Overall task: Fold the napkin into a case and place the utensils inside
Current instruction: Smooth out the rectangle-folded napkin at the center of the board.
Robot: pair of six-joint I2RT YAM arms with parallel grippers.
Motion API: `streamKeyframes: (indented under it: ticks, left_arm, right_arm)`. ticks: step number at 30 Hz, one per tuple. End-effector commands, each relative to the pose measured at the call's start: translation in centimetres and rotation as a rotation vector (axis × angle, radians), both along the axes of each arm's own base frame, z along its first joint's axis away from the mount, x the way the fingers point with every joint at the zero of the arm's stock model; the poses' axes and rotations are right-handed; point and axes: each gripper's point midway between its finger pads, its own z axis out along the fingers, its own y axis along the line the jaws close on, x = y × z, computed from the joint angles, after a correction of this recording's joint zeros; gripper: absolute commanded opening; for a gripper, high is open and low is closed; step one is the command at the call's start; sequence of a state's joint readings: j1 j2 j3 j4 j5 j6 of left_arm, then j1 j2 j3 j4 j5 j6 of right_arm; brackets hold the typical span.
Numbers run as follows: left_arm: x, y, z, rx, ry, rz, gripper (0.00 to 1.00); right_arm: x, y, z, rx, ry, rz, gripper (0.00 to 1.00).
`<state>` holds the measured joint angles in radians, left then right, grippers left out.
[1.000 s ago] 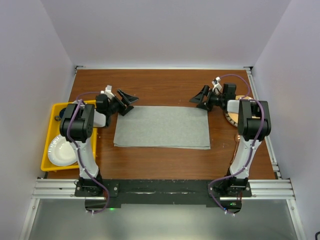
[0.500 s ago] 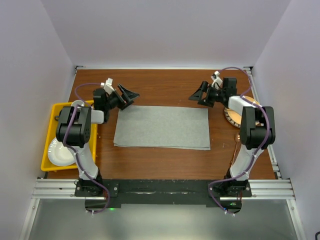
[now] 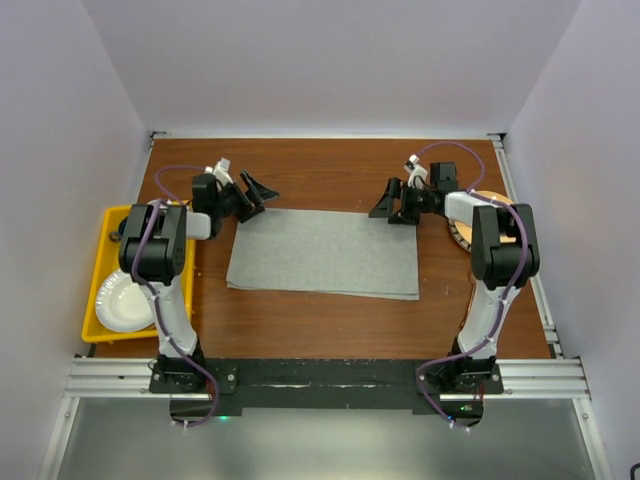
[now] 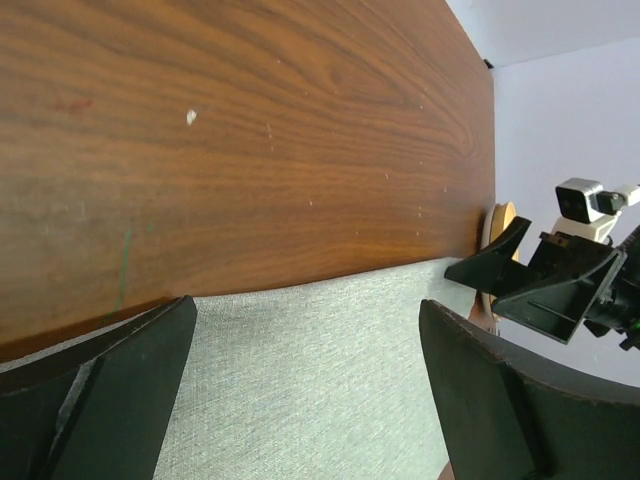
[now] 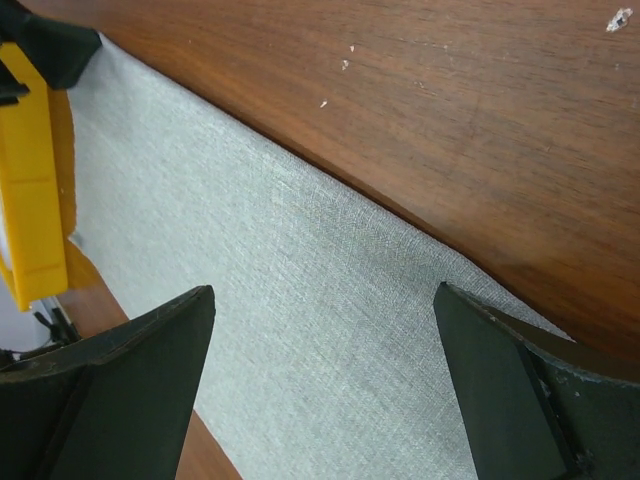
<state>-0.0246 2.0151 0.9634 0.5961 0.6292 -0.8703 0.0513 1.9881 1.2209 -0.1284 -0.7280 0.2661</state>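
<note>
The light-grey napkin point(image 3: 325, 252) lies flat on the wooden table as a wide rectangle. It also shows in the left wrist view point(image 4: 310, 380) and the right wrist view point(image 5: 300, 300). My left gripper point(image 3: 256, 192) is open and empty, just above the napkin's far left corner. My right gripper point(image 3: 392, 203) is open and empty, just above the far right corner. Both point inward toward each other. The copper utensils are not clearly visible; a round wooden holder point(image 3: 462, 232) at the right is mostly hidden by the right arm.
A yellow tray point(image 3: 103, 262) at the left edge holds a white plate point(image 3: 122, 300). The table's back edge meets the wall beyond the grippers. Bare wood lies in front of the napkin.
The left gripper has barely moved. The right gripper shifted left. The napkin has not moved.
</note>
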Motion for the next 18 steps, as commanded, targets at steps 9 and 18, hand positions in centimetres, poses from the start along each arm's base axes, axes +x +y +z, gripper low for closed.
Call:
streamKeyframes:
  ticks: [9,18]
  left_arm:
    - [6.5,-4.2,1.7,0.35,-0.21,-0.311,1.0]
    - [4.5,-2.5,8.1,0.749,-0.329,-0.459,1.0]
  right_arm:
    - [-12.5,0.8,-1.4,-0.097,0.226,0.111,0.95]
    - [-12.7,2.2,5.3,-0.078,0.06,0.18,0.93]
